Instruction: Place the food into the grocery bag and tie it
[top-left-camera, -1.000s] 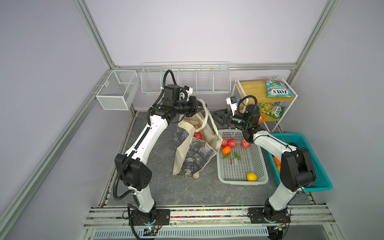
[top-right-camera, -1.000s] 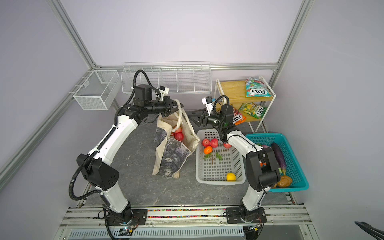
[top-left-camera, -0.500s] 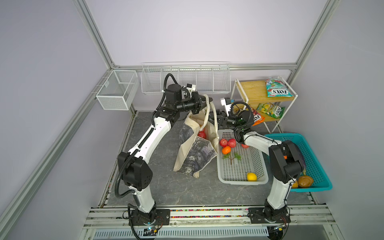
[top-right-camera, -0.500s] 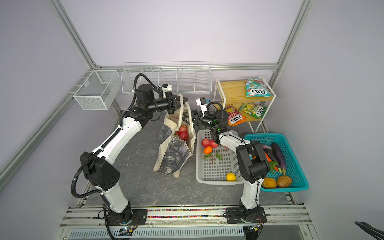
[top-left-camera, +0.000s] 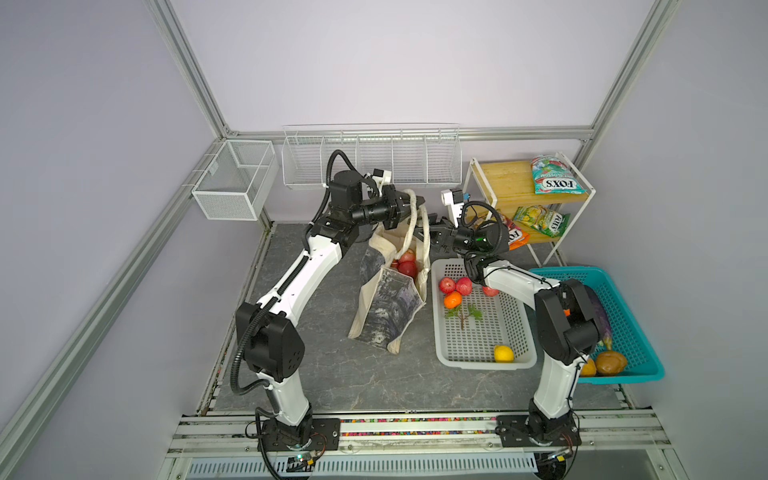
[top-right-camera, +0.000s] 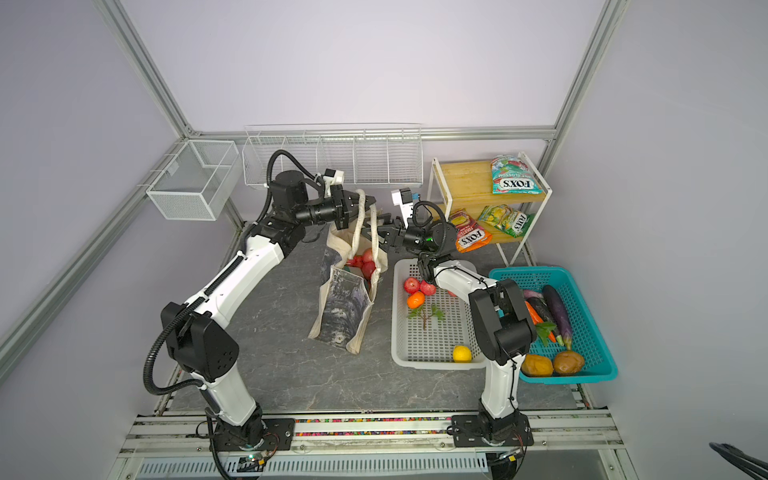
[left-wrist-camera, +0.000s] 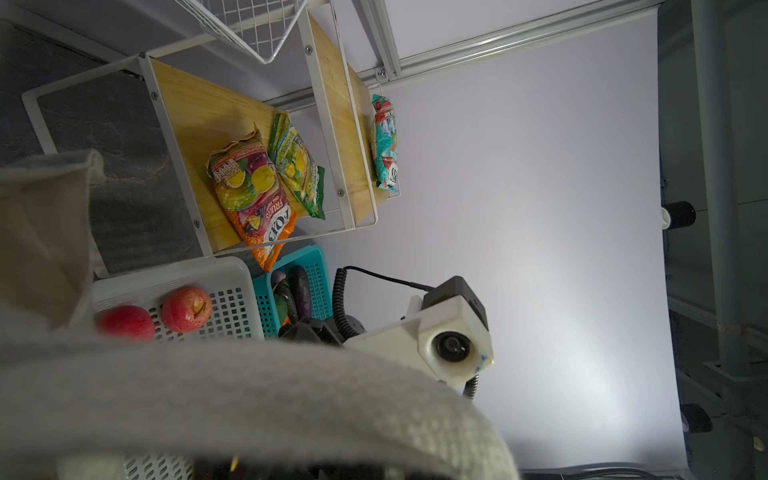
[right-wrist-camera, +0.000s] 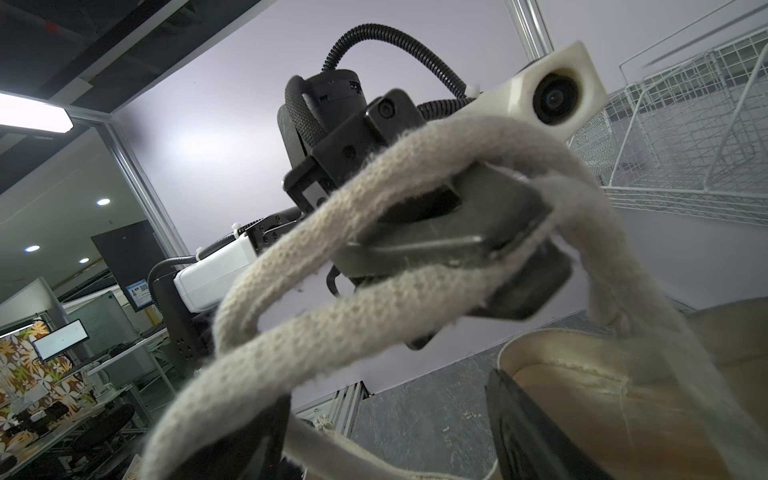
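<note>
Nearest us on the grey marbled counter (top-left-camera: 332, 374), a small round yellow fruit (top-left-camera: 503, 353) lies alone at the near end of the white perforated plastic basket (top-left-camera: 486, 365). The teal plastic basket (top-left-camera: 619, 377) of brown, orange and purple vegetables sits just beside it on the right. Farther along the white basket we see a green leafy sprig (top-left-camera: 463, 313), a round orange fruit (top-left-camera: 452, 299) and, at the far end, a cluster of red apples (top-left-camera: 448, 285) touching one another. Left of that basket stands the soft cream canvas tote (top-left-camera: 390, 303), base on the counter and grey-black printed panel towards us. Its mouth is open on more red fruit (top-left-camera: 409, 269) inside. Above the mouth the left pincer (top-left-camera: 417, 202) is clamped on the long cream webbing handles (top-left-camera: 412, 224), both straps drawn up together. The right wrist view shows the webbing pinched between the left pincer's flat jaws. The right pincer (top-right-camera: 376, 230) reaches in from the right at about the same height, its jaws standing wide just beside the straps and gripping nothing; whether they touch the webbing we cannot tell. Behind it, the teal-and-red FOX'S packet (top-left-camera: 555, 174) lies on the top board of the white-framed wooden shelf unit (top-left-camera: 505, 183), well apart from the tote. An orange packet (top-left-camera: 517, 237) and a green packet (top-left-camera: 540, 219) lie on the board below. White wire racks (top-left-camera: 370, 162) hang on the back wall.
</note>
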